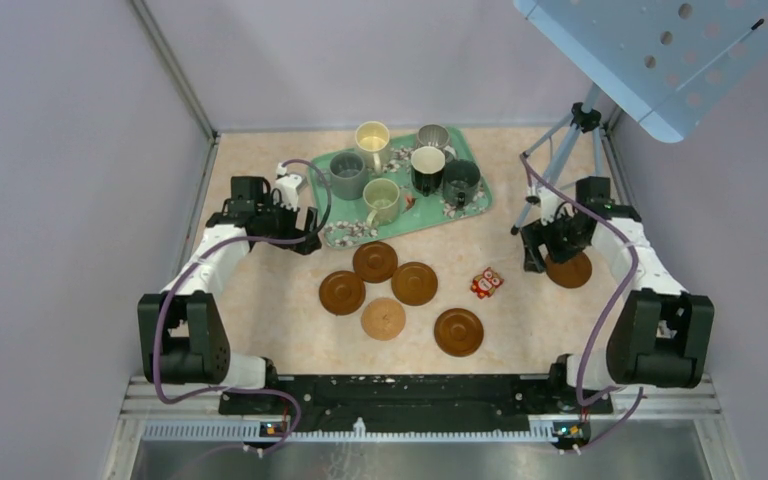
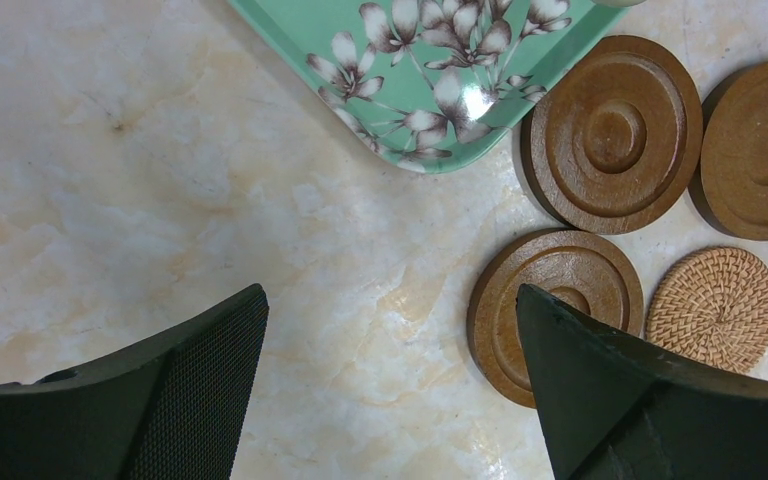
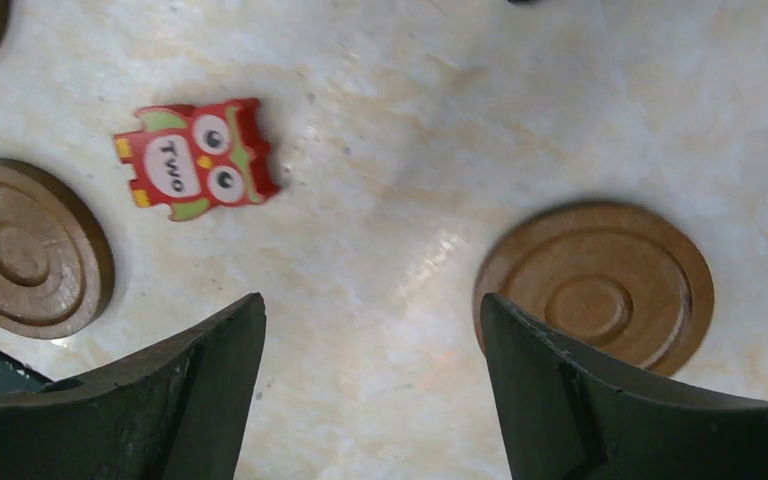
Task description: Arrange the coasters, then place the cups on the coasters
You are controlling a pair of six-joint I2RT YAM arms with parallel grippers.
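Six coasters (image 1: 414, 283) loose on the desk (image 1: 260, 300), six cups (image 1: 381, 200) on the floral tray (image 1: 410, 222); both pincers released, empty.
Top view: five coasters clustered below the tray, sixth coaster (image 1: 572, 275) apart under the right pincer (image 1: 550, 262); left pincer (image 1: 305, 238) by the tray's near-left corner; owl trinket (image 1: 486, 283), tripod (image 1: 560, 150), blue perforated panel (image 1: 660, 50), lilac walls (image 1: 60, 150). Left wrist only: tan coaster (image 2: 712, 308) is woven; jaws wide over marbled beige desk. Right wrist only: owl reads "Two"; sixth coaster just beside one finger (image 3: 600, 400).
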